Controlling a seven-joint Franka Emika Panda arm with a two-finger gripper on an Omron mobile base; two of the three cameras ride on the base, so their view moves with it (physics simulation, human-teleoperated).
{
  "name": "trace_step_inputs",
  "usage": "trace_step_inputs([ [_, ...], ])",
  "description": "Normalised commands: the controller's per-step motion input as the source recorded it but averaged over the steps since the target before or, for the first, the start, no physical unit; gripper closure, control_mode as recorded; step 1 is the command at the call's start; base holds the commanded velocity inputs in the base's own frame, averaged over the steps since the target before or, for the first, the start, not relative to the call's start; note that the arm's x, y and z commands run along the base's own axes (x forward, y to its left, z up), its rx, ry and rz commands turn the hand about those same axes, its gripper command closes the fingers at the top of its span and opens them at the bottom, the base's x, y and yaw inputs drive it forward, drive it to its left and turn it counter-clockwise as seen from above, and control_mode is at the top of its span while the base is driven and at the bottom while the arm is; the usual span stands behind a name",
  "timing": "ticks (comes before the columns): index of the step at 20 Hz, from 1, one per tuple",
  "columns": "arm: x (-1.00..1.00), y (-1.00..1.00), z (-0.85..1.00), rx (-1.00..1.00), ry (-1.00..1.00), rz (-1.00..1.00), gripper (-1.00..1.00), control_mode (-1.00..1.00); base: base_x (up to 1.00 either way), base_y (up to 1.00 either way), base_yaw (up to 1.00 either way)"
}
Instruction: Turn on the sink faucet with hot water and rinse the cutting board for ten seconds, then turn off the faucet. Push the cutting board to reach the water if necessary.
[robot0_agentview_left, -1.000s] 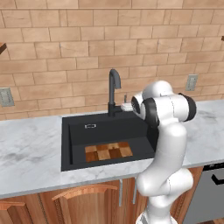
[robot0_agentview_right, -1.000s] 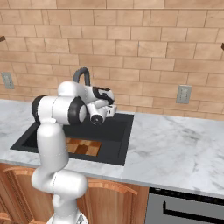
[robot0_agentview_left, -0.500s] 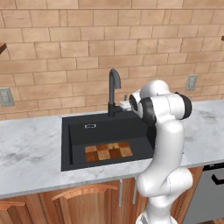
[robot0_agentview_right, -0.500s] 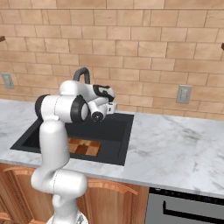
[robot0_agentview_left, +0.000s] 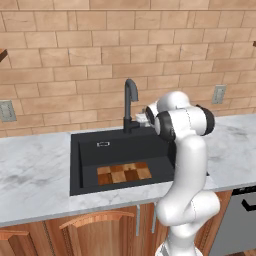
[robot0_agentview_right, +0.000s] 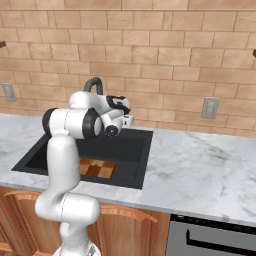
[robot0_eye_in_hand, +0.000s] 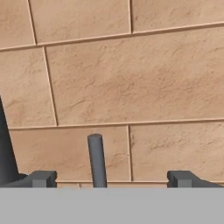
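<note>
From the left, the white-grey marble tabletop (robot0_agentview_left: 35, 175) carries the rectangular matte black sink (robot0_agentview_left: 90, 160), and on the basin floor, toward its front, lies the flat wooden checkerboard cutting board (robot0_agentview_left: 124, 173), long side running left to right. No stream of water shows anywhere, so the tap is judged to be off and the rinse not yet begun.

Behind the basin's back rim stands the tall dark grey gooseneck faucet (robot0_agentview_left: 131, 106), its spout curving forward over the sink. Just to its right, at about the height of the tap's base, the white arm holds its two-finger gripper (robot0_agentview_left: 148, 116) pointed toward the brick wall (robot0_agentview_left: 75, 60).

In the hand view the thin dark grey lever handle (robot0_eye_in_hand: 96, 159) rises as an upright rod between the two dark fingertips (robot0_eye_in_hand: 40, 178), nearer the left one, with the faucet body a dark edge at the far left. The jaws stand wide apart and hold nothing; clear space shows on each side of the rod.

What the next move turns on: the lever's long axis runs upright across the jaws' opening, ahead of them and a little left of centre. Whether the tips already reach past it cannot be told. A small advance or a sideways push should swing it toward hot.
</note>
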Motion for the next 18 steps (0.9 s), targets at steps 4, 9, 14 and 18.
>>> trace_step_inputs([
  [4,0.22,0.00,0.00,0.00,0.00,0.00,-1.00,-1.00,0.00,0.00,0.00],
  [9,0.10,0.00,-0.02,0.00,0.00,0.02,-1.00,-1.00,0.00,0.00,0.00],
  [14,0.10,0.00,-0.01,0.00,0.00,0.02,-1.00,-1.00,0.00,0.00,0.00],
  [18,0.16,0.00,-0.01,0.00,0.00,0.00,-1.00,-1.00,0.00,0.00,0.00],
])
